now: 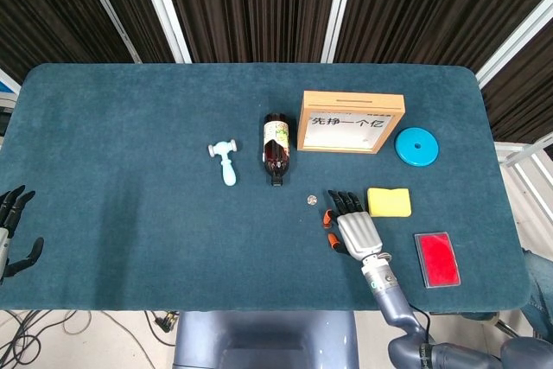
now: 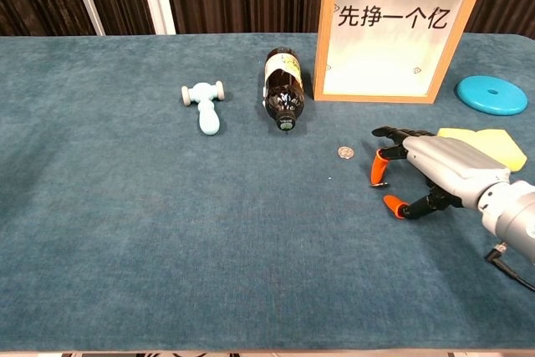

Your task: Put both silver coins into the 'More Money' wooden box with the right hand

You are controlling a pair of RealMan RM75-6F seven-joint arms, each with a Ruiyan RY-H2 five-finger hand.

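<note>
The right hand [image 2: 443, 175] hovers low over the table [image 2: 125, 232], fingers [image 2: 379, 168] curled and apart, pinching nothing that I can see. One coin [image 2: 345, 152] lies just left of the fingertips, apart from them. The second coin is tipped up under the upper orange fingertip. Farther behind the fingers stands the box [image 2: 399, 31].

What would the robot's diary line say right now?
right hand: fingers arched over cloth | small silver coin: lying loose | second coin: tipped up under a fingertip | 'More Money' wooden box: upright | left hand: open
</note>
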